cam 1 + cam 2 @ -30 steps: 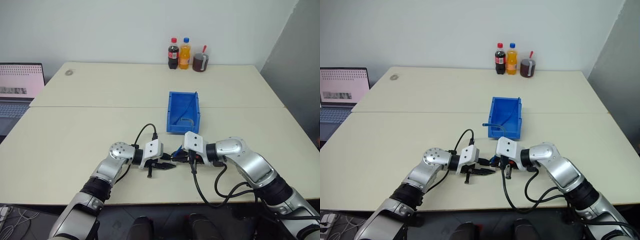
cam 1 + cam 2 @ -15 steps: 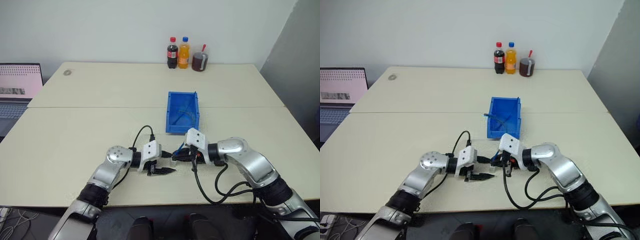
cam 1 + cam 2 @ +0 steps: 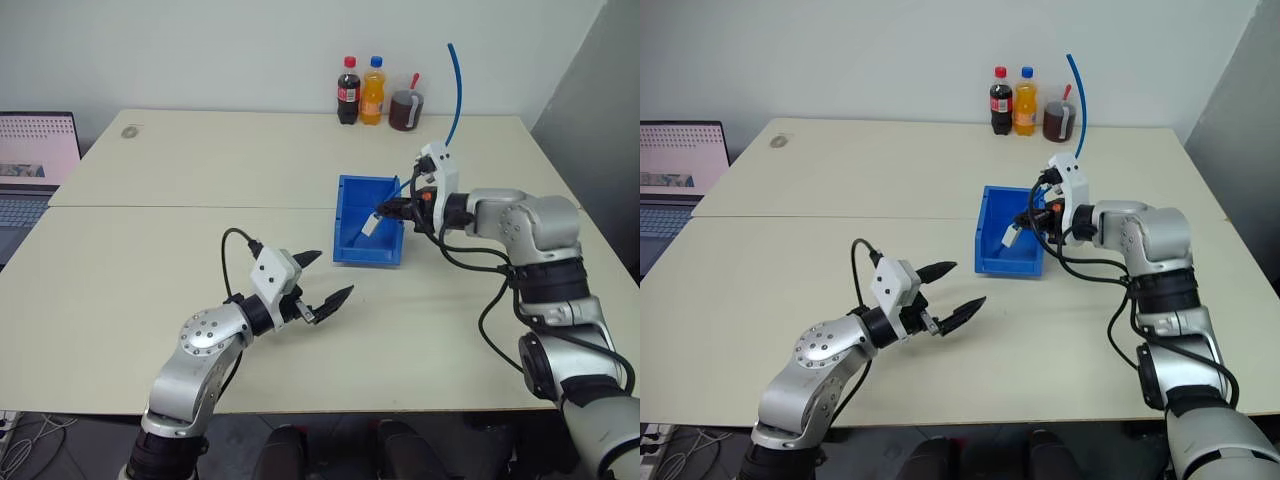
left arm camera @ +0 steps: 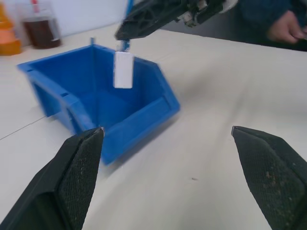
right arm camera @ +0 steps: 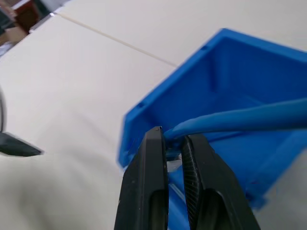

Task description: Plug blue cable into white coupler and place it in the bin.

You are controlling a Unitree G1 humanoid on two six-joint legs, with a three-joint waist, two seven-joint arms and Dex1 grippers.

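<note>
right hand [image 3: 383, 211] pinching blue cable [image 3: 457, 90], white coupler [image 3: 369, 226] dangling over bin [image 3: 350, 250]

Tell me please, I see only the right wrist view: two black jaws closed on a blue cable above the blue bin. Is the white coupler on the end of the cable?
Observer: Yes. The white coupler hangs from the end of the blue cable, just under the right gripper and over the open bin.
Operator: Where does the rest of the cable go?
Observer: It rises behind that gripper and stands high in the air above the table.
Operator: And the left gripper?
Observer: The left gripper is over the table, apart from the bin. Its jaws are wide open and hold nothing.
</note>
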